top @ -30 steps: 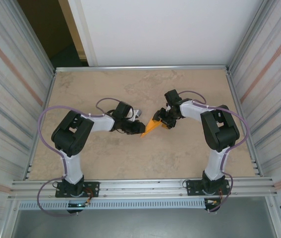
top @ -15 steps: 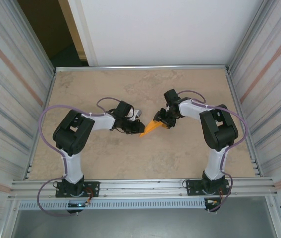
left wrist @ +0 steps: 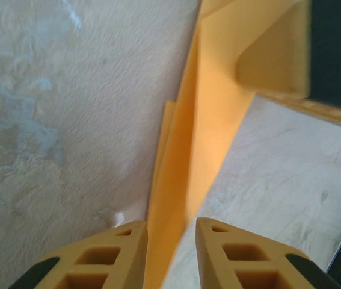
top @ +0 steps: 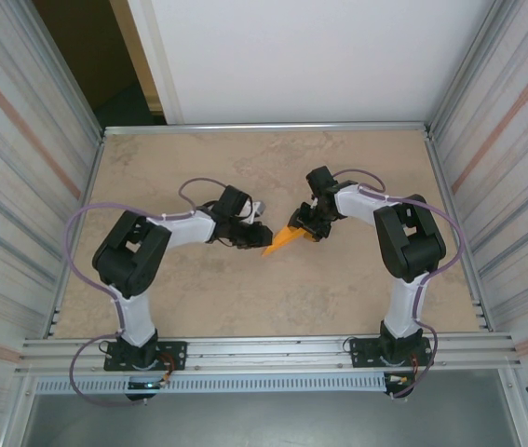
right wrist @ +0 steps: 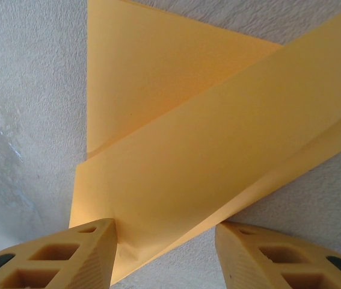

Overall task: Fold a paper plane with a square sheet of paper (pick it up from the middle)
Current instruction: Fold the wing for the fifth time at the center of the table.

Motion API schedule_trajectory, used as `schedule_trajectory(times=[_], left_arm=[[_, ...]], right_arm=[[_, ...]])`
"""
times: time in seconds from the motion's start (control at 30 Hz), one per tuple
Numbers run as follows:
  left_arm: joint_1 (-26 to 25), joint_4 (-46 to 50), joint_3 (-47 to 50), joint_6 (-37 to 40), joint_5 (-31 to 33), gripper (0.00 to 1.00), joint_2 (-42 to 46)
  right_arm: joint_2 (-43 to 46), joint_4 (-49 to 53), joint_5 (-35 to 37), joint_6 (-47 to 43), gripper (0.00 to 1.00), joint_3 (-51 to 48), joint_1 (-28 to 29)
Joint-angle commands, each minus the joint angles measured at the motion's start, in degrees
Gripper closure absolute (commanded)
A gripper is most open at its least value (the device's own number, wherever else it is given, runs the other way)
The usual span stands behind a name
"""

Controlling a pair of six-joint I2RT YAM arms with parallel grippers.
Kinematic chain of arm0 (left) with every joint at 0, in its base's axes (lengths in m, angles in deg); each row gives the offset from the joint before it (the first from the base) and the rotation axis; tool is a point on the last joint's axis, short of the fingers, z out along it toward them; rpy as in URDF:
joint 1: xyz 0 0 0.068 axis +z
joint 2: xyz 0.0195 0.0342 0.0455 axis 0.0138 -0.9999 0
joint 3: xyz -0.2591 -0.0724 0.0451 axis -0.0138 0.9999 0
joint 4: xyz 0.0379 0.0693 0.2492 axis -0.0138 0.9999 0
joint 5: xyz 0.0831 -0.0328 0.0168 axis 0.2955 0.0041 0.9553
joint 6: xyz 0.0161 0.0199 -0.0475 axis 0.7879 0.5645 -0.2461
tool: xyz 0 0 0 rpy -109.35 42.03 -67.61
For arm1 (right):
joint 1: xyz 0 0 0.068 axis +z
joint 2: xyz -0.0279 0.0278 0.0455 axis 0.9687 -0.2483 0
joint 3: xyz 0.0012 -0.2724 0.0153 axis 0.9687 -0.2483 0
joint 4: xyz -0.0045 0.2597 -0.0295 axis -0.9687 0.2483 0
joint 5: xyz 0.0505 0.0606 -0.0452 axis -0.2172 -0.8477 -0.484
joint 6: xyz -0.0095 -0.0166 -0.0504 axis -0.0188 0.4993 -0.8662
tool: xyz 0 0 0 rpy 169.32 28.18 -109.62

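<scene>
The left arm's (top: 133,256) elbow has swung outward. The left gripper (left wrist: 170,226) straddles the paper plane (top: 282,240) mid-table (top: 198,298), pinch unclear. The right gripper (right wrist: 165,226), fingers spread, brackets it, probably steadying the crease.

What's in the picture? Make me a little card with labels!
thing: orange paper plane, folded to a point
where: middle of the beige table
left hand: fingers apart, the plane's narrow end between them
right hand: fingers wide apart, either side of the plane's wide end
</scene>
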Motion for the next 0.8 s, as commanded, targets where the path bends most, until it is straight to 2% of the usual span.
schedule_trajectory(times=[0.0, 0.17, 0.33, 0.77], left_arm=[[-0.7, -1.6, -0.8, -1.5, 0.8, 0.72, 3.5], [-2.7, -4.6, -1.1, -3.2, 0.5, 0.74, 2.6], [-3.9, -4.8, -4.2, -4.0, -1.8, 0.77, -2.0], [-3.3, -6.1, -6.0, -3.6, -0.9, 0.79, -6.9]], right_arm=[[-9.5, 0.0, 6.4, -1.0, 0.51, -4.6, 1.8], [-9.6, -0.2, 6.3, -0.8, 0.51, -4.8, 1.7], [-9.8, -0.3, 6.1, -0.6, 0.51, -4.9, 1.7], [-9.8, -0.3, 6.0, -0.6, 0.52, -5.1, 1.7]])
